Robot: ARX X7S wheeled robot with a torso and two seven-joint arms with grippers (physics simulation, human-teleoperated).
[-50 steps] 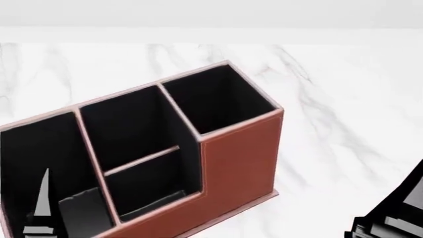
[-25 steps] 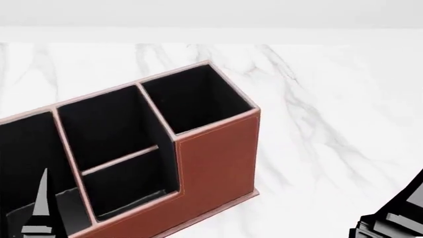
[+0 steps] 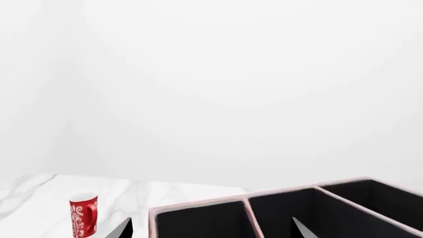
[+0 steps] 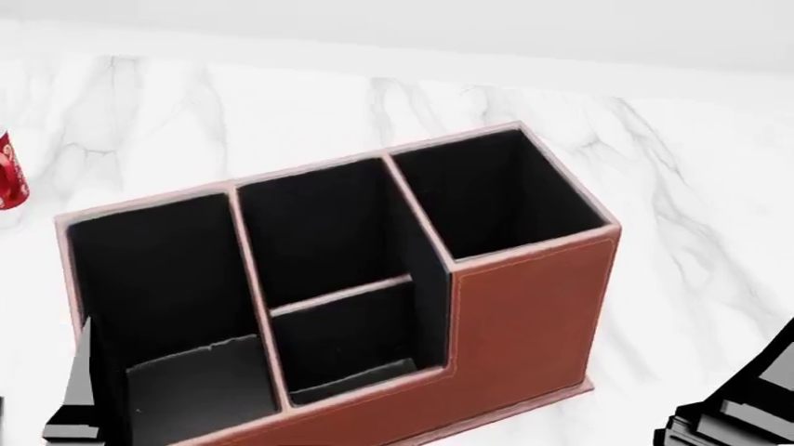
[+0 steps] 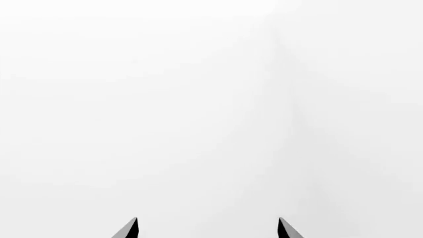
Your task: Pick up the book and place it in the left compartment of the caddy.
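The reddish-brown caddy (image 4: 527,316) stands on the marble table, and its rim shows in the left wrist view (image 3: 198,204). Its left compartment (image 4: 149,279) is the long black-lined bay. That bay is empty. My left gripper (image 3: 211,233) is open and empty, just in front of the caddy's left bay. One of its fingers (image 4: 81,376) shows by the bay's near left corner. My right gripper (image 5: 207,230) is open and empty, facing a blank wall.
A red patterned mug (image 4: 10,172) stands at the table's far left; it also shows in the left wrist view (image 3: 84,215). My right arm (image 4: 745,409) is at the lower right, away from the caddy. The middle bay has a cross divider (image 4: 341,293).
The head view has shifted: the caddy now shows further right and nearly whole, and the mug has come into view at the left edge. Both arms keep their places in the view.
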